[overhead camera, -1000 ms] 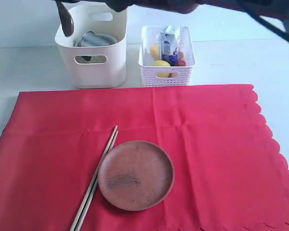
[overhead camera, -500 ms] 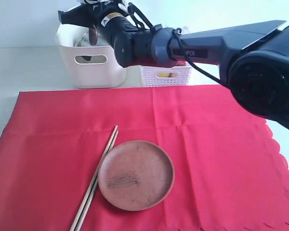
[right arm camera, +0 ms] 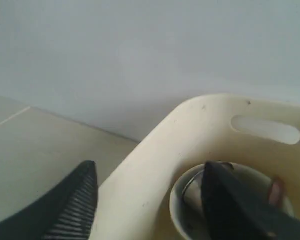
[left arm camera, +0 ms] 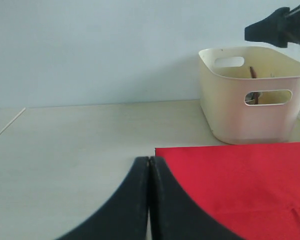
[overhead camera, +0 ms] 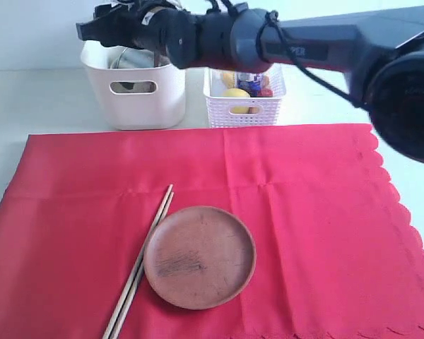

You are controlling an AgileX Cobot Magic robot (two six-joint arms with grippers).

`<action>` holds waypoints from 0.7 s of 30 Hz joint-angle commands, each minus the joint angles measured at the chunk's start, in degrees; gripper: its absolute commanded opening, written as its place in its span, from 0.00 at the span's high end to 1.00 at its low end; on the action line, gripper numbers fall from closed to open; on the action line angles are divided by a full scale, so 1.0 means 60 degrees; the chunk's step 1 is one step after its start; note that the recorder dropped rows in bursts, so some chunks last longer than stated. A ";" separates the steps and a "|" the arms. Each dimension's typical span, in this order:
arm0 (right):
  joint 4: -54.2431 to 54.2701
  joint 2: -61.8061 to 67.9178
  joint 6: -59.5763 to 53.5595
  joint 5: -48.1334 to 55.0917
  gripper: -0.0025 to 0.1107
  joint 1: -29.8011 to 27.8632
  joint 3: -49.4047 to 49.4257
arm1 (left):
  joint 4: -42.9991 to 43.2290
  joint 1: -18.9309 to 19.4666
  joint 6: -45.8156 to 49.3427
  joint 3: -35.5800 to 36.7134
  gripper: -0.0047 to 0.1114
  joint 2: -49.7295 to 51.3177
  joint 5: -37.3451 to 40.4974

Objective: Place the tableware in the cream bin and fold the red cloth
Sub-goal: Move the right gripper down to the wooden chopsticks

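The red cloth (overhead camera: 297, 212) lies spread flat on the table. On it rest the round brown wooden plate (overhead camera: 199, 256) and the wooden chopsticks (overhead camera: 138, 272) just left of the plate. My right gripper (overhead camera: 92, 27) reaches across and hovers open over the far left rim of the cream bin (overhead camera: 138, 99), with nothing between its fingers (right arm camera: 75, 200). Inside the bin I see the pale bowl (right arm camera: 174, 206), the steel cup (overhead camera: 129, 59) and the dark wooden spoon (left arm camera: 252, 73). My left gripper (left arm camera: 150, 160) is shut and empty, held well above the table near the cloth's corner (left arm camera: 162, 152). No knife is visible.
A white lattice basket (overhead camera: 244, 107) with a milk carton (overhead camera: 249, 76) and food items stands right of the cream bin. The right arm (overhead camera: 304, 42) stretches across the back of the table. Bare table (left arm camera: 80, 145) lies left of the cloth.
The right gripper carried the dark spoon over the cream bin, lowered it in and let go. It now stands open above the bin's rim. Plate and chopsticks have not moved.
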 commanded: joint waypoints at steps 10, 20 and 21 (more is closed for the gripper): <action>-0.0786 -0.3837 -0.0712 0.3480 0.98 0.0013 0.2566 | -0.0052 0.0000 -0.0006 0.0028 0.95 -0.0065 0.0001; -0.0634 -0.5930 -0.3218 0.4845 0.98 0.0282 0.6155 | -0.0052 0.0000 -0.0006 0.0028 0.95 -0.0065 0.0001; -0.0461 -0.5930 -0.3789 0.5318 0.98 0.0430 0.6229 | -0.0052 0.0000 -0.0006 0.0028 0.95 -0.0065 0.0001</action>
